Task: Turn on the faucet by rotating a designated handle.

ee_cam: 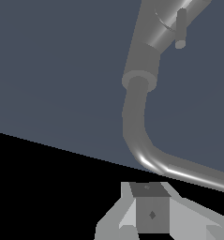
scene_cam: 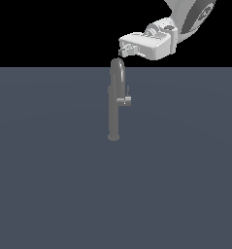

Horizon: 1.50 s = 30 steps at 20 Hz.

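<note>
The grey faucet (scene_cam: 114,104) stands upright on the dark floor, a slim column with an arched top. Its handle (scene_cam: 126,99) is a short stub with a thin lever, jutting from the column toward the exterior view's right. My gripper (scene_cam: 125,50) hangs just above and slightly right of the arch, touching nothing. In the wrist view the faucet's curved spout (ee_cam: 137,126) and the handle's lever (ee_cam: 180,29) lie ahead of my gripper (ee_cam: 151,212). The fingers show no gap between them and hold nothing.
A flat dark grey floor (scene_cam: 49,185) spreads around the faucet's small round base (scene_cam: 113,138). The white arm (scene_cam: 185,19) comes in from the exterior view's upper right.
</note>
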Tool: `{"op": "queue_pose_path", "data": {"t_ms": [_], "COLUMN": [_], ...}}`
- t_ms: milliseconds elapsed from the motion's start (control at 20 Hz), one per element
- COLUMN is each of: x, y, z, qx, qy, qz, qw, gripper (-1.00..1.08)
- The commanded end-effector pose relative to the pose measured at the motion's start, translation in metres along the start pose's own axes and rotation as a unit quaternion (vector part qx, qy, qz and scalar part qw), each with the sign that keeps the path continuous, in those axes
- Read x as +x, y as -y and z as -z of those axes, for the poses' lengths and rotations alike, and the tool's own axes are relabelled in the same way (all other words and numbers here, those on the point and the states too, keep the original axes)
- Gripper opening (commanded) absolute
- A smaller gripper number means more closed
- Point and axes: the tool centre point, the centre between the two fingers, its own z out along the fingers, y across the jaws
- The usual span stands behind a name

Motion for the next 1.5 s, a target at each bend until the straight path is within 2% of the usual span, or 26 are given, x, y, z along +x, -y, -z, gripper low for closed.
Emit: {"op": "queue_pose_path", "data": {"t_ms": [0, 200, 400, 700, 950, 1450], "x": [0.02, 0.051, 0.08, 0.112, 0.124, 0.119], "y": [0.003, 0.006, 0.007, 0.006, 0.005, -0.001], "z": [0.002, 0.002, 0.0, -0.006, -0.009, -0.01], "qx": [0.026, 0.065, 0.102, 0.141, 0.157, 0.157], "qy": [0.027, 0.067, 0.103, 0.143, 0.157, 0.159], "qz": [-0.023, -0.059, -0.092, -0.129, -0.142, -0.144], "qw": [0.999, 0.9939, 0.9851, 0.9712, 0.9646, 0.964], "gripper": [-1.0, -1.0, -1.0, -1.0, -1.0, -1.0]}}
